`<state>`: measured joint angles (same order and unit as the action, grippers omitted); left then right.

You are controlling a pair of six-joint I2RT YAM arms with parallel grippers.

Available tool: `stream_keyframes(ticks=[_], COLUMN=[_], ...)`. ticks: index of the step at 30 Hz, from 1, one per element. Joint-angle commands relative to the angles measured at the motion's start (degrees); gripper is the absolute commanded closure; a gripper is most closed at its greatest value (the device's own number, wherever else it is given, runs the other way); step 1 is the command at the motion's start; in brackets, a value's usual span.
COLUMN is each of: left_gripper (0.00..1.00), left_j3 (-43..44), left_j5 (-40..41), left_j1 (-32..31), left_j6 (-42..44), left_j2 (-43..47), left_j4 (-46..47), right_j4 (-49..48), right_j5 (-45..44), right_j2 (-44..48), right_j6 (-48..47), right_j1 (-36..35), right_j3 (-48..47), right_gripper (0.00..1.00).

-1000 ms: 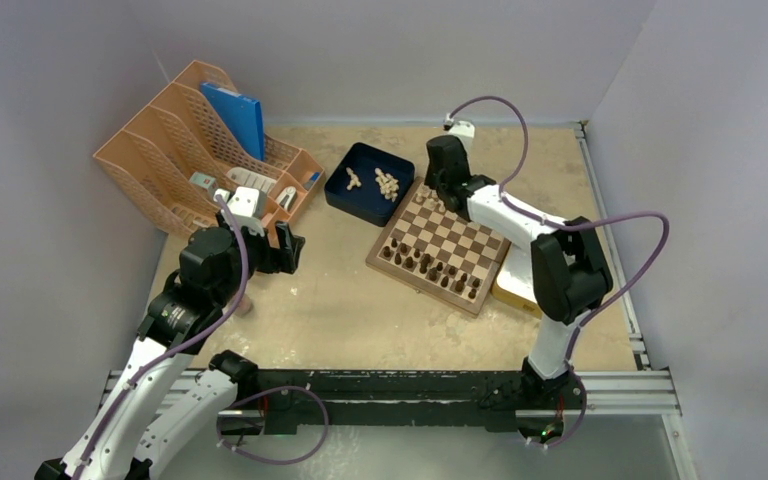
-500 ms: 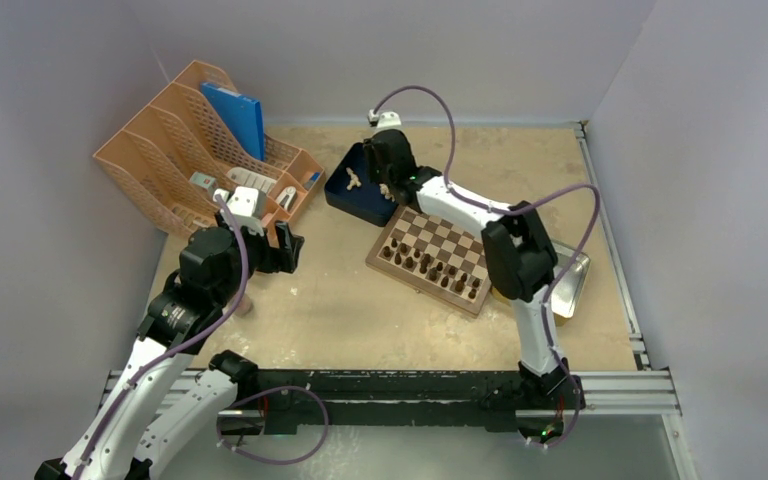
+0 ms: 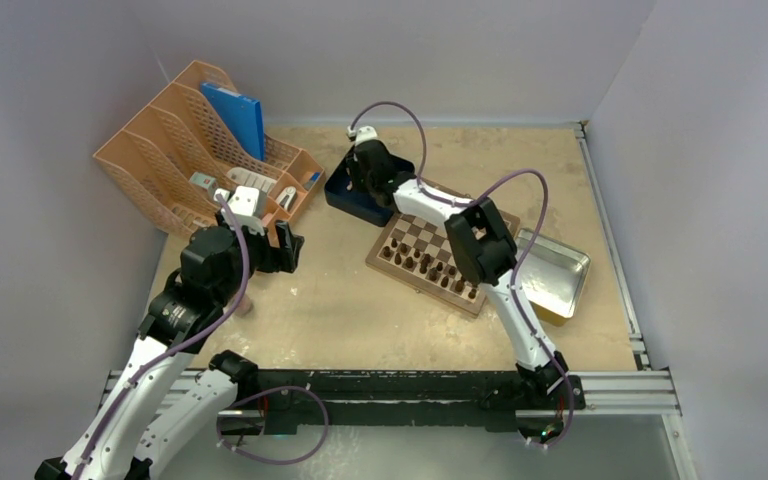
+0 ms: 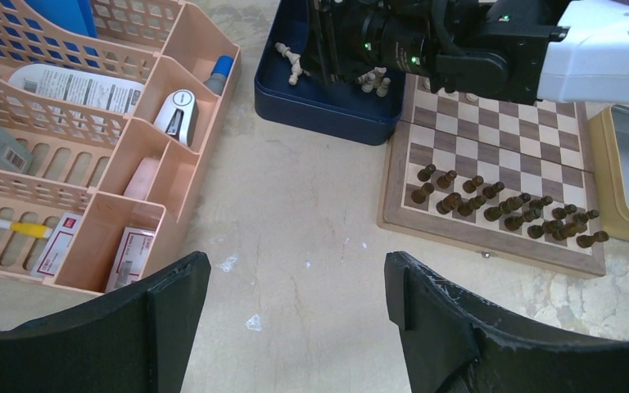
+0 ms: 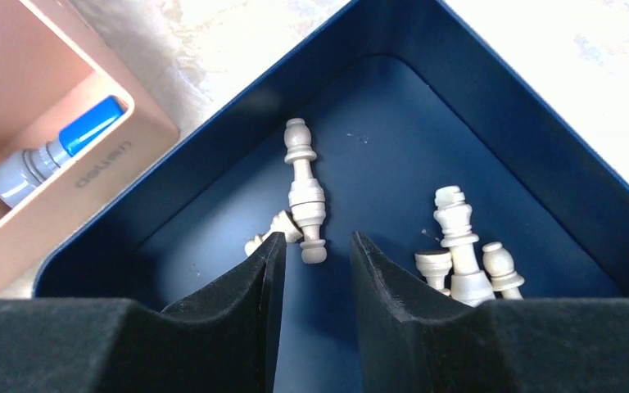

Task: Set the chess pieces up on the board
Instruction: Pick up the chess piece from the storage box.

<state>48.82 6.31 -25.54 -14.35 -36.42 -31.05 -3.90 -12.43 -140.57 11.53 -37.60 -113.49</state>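
Right gripper (image 5: 318,250), jaws parted to a narrow gap and grasping nothing, hangs over the dark blue tray (image 5: 532,139), which sits just beside the far corner of the board (image 4: 491,135). Pale chess pieces (image 5: 305,192) lie loose on their sides in this tray: one long piece just beyond the fingertips with a smaller one against its base, and a cluster to the right. A few more show on the board's far side, partly hidden by the right arm, across from dark pieces (image 4: 500,209) in two rows. The pieces are judged light, hard and smooth, round enough to roll or slip; grip across the narrow stem, jaws crosswise to its length. The left gripper (image 4: 295,303) is spread wide and empty, near the orange organizer (image 4: 172,176).
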Motion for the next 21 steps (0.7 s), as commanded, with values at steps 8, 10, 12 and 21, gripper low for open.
stream_keyframes(ticks=[8,10,12,21], left_gripper=[0.22,0.22,0.22,0.22], left_j3=[-0.39,-0.37,-0.36,-0.35], left_j5=[0.82,0.85,0.82,1.34], left_j1=[0.05,0.05,0.05,0.05], left_j6=[-0.06,-0.06,-0.06,-0.13], left_j2=[0.33,0.43,0.48,0.53], left_j4=[1.41,1.37,1.43,1.25], right_j4=[-4.09,-4.07,-4.1,-4.72], right_j5=[0.54,-0.29,-1.29,-3.4], right_j2=[-2.28,-2.93,-3.63,-6.2], right_j6=[-5.34,-5.95,-6.44,-8.59], right_j1=[-0.84,-0.99,-0.98,-1.05], right_j3=[-3.87,-4.29,-4.87,-6.98], right_gripper=[0.61,0.61,0.61,0.72])
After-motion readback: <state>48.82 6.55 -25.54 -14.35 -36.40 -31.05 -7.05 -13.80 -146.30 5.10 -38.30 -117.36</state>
